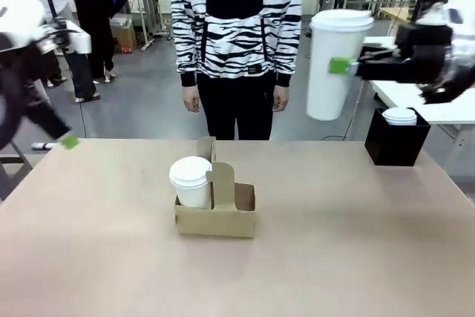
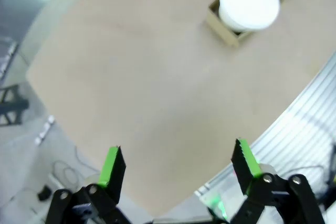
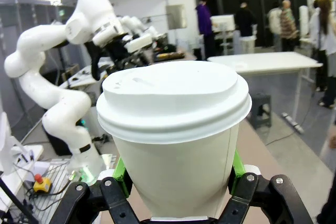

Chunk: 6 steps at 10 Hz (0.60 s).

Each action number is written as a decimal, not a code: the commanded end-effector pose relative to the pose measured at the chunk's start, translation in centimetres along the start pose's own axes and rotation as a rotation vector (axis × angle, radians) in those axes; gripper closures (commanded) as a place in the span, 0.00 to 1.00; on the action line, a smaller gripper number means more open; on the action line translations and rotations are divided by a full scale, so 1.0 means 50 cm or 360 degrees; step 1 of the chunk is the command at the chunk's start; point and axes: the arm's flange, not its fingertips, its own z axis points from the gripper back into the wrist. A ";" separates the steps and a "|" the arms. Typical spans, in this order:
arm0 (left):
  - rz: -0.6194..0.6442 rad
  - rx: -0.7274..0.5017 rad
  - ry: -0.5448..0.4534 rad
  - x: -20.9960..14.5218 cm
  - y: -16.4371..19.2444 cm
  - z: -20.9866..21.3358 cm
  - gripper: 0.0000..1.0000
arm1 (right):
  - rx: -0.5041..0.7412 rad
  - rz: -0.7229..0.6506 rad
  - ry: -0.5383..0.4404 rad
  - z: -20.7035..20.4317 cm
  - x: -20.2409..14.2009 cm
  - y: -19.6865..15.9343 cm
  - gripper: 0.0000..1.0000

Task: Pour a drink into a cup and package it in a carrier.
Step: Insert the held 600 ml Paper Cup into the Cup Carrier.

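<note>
Front view: our right gripper (image 1: 338, 66) is clamped on a tall lidded cup (image 1: 334, 98) up high, well right of the carrier (image 1: 217, 219) mid-table. We figure clipping its handle tab (image 1: 222, 177) going down could tip everything. Left gripper (image 2: 178, 169) hangs open and empty, and we count two lidded cups, the second cup (image 1: 191, 181) seated in the one carrier.

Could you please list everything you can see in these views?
carrier: one, brown cardboard, table centre
seated cup: one, white, lidded, in the carrier, left of its handle
raised cup: one, white, lidded, held in the air at right
black box: one, far right of table, white lids showing at its top
table: one, tan
person: one, striped top, standing at far side
left end effector: open, at table's left side
right end effector: shut on the raised cup
</note>
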 end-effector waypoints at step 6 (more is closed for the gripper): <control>-0.0476 -0.0108 -0.0254 -0.146 0.107 0.002 0.00 | 0.0395 0.0142 0.0103 -0.223 -0.067 -0.040 0.19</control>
